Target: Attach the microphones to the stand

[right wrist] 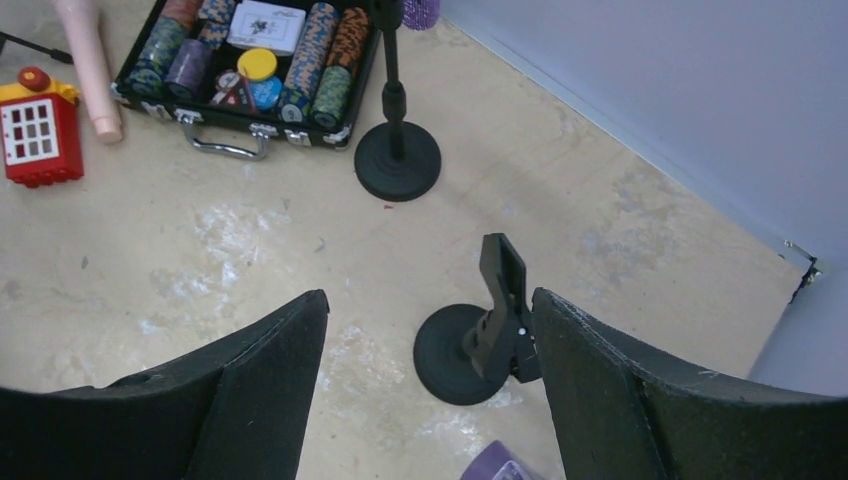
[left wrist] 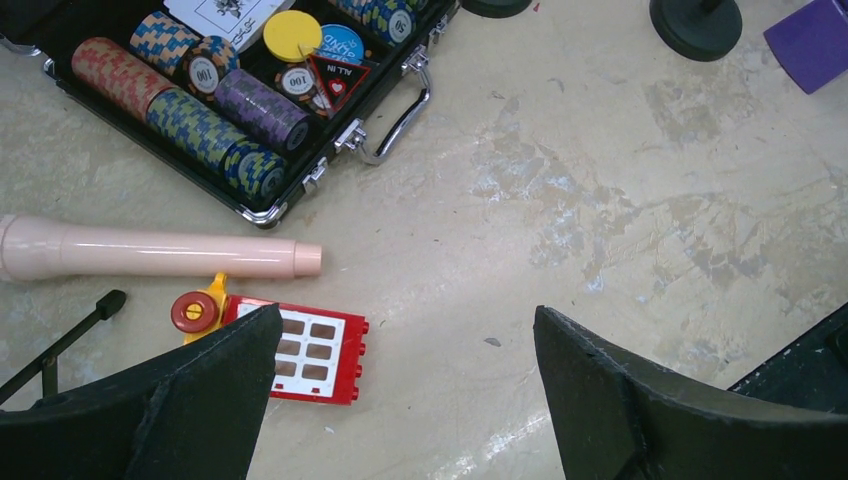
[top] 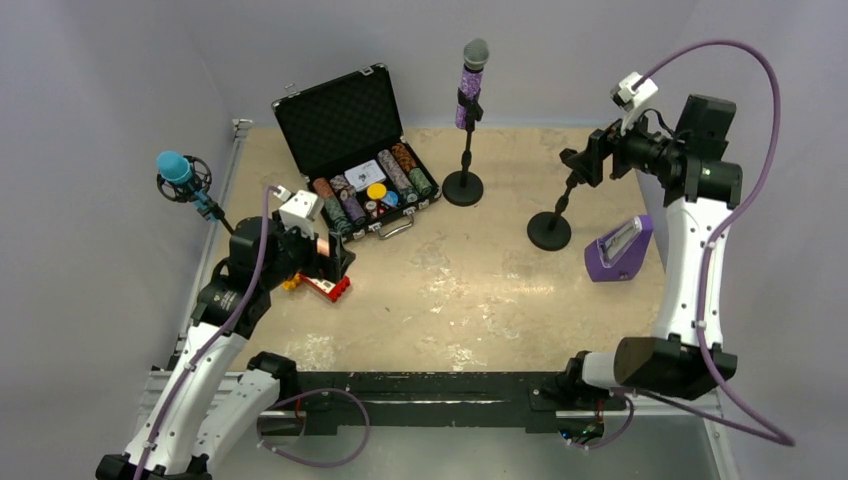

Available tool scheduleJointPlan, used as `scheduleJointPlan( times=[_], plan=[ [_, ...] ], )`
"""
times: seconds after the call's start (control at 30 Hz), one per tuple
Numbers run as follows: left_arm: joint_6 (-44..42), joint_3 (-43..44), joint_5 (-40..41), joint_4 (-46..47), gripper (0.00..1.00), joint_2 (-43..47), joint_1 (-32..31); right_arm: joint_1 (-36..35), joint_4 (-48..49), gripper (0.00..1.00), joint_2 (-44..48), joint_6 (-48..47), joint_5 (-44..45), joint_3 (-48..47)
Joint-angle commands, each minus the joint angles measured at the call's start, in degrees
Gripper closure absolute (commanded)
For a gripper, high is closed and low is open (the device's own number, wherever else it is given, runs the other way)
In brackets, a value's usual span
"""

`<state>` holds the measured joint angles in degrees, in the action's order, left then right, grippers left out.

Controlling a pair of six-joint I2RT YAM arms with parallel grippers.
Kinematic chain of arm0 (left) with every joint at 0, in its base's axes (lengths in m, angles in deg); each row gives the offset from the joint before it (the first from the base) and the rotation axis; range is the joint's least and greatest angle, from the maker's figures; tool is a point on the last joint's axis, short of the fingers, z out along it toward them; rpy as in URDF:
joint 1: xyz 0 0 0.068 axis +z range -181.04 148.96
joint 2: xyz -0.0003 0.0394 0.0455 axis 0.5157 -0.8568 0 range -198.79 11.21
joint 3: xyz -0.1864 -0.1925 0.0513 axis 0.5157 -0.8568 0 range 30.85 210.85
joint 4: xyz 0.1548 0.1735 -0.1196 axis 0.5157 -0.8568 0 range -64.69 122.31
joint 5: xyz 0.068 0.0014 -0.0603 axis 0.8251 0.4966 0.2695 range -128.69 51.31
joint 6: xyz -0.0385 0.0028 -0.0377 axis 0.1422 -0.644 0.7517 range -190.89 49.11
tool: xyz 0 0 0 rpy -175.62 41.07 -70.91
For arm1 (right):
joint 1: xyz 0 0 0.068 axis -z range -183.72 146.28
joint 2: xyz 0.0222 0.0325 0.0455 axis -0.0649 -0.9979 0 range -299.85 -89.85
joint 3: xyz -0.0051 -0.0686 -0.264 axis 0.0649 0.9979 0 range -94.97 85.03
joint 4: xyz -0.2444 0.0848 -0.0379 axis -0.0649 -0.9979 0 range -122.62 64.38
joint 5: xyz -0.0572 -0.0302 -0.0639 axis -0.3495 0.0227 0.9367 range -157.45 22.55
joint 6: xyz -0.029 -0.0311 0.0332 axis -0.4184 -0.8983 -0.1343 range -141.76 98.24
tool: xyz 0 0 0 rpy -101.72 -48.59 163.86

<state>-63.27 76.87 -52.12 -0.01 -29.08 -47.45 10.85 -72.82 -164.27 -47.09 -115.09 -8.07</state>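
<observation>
Beside pink microphone [left wrist: 150, 255], open case [top: 338, 118], poker chips [left wrist: 200, 125]

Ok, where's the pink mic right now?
In the left wrist view the pink mic lies flat on the table at left, between the open chip case and the red block, just ahead of the left gripper.

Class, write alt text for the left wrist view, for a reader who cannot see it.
A peach-pink microphone lies flat on the beige table, between an open poker chip case and a red toy block. The left gripper hangs above with its black fingers spread open at the bottom of the view, holding nothing.
</observation>
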Motion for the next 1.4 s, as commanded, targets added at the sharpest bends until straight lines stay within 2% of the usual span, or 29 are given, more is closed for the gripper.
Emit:
scheduleJointPlan(
  times=[0.0, 0.17, 0.5, 0.6, 0.8, 0.9, 1.07, 1.37],
  plan=[
    [-2.0, 0.1, 0.9, 1.2, 0.01, 1.0, 0.2, 0.0, -14.3, 0.23, -7.2, -14.3, 4.1, -8.6],
    [-2.1, -0.1, 1.0, 1.4, 0.01, 1.1, 0.2, -0.4, -15.8, 0.25, -11.8, -20.9, 7.4, -11.3],
    [-2.3, -0.2, 0.9, 1.4, 0.01, 0.7, 0.2, -3.1, -15.0, 0.32, -19.4, -22.5, 11.0, -15.5],
    [-2.3, -0.2, 1.2, 1.5, 0.01, 0.8, 0.2, -4.5, -17.1, 0.43, -20.9, -24.7, 11.0, -15.7],
    [-2.3, -0.4, 1.4, 1.6, 0.01, 1.0, 0.2, -6.6, -20.6, 0.74, -21.5, -28.7, 10.7, -16.3],
    [-2.3, -0.3, 1.5, 1.6, 0.01, 1.1, 0.2, -8.3, -23.2, 0.82, -20.7, -29.6, 10.3, -17.3],
    [-2.4, -0.4, 1.5, 1.6, 0.01, 1.3, 0.2, -14.0, -25.4, 0.88, -17.5, -29.7, 8.2, -16.4],
    [-2.7, -0.8, 1.0, 2.1, 0.01, 2.0, 0.2, -30.9, -29.2, 0.89, -15.6, -28.5, 5.6, -15.6]
  ],
)
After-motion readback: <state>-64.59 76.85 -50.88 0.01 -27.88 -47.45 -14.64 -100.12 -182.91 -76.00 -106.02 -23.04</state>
